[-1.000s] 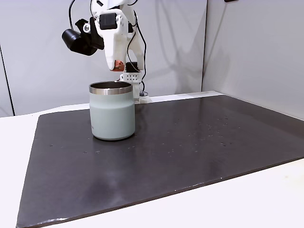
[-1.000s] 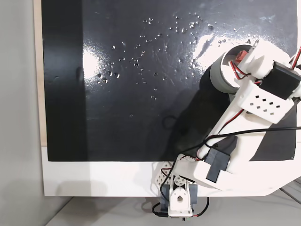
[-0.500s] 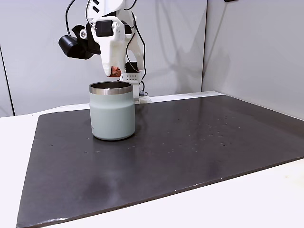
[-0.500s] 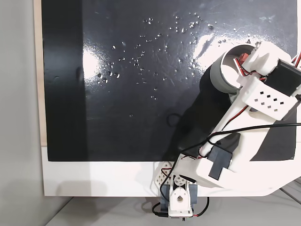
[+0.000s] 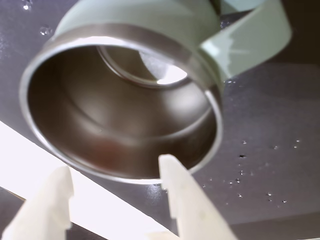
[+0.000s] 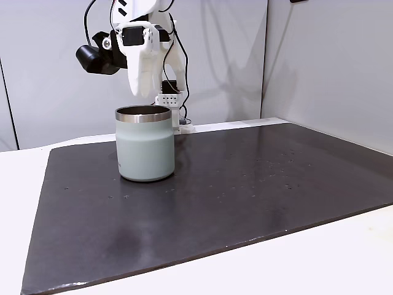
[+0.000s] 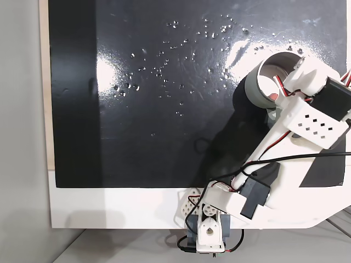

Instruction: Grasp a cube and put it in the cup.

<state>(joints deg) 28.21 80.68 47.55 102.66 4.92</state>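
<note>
Dropped from the parted fingers [image 5: 65, 200], cube [image 7: 272, 97] lies inside cup [image 6: 145, 150].

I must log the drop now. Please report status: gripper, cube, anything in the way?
Gripper open, nothing between its fingers, above the cup. Reddish bit inside the rim, probably the cube. No obstacle seen near it.

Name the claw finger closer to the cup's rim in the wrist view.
The right-hand finger: its tip crosses the cup's steel rim; the left-hand finger stops just outside it.
</note>
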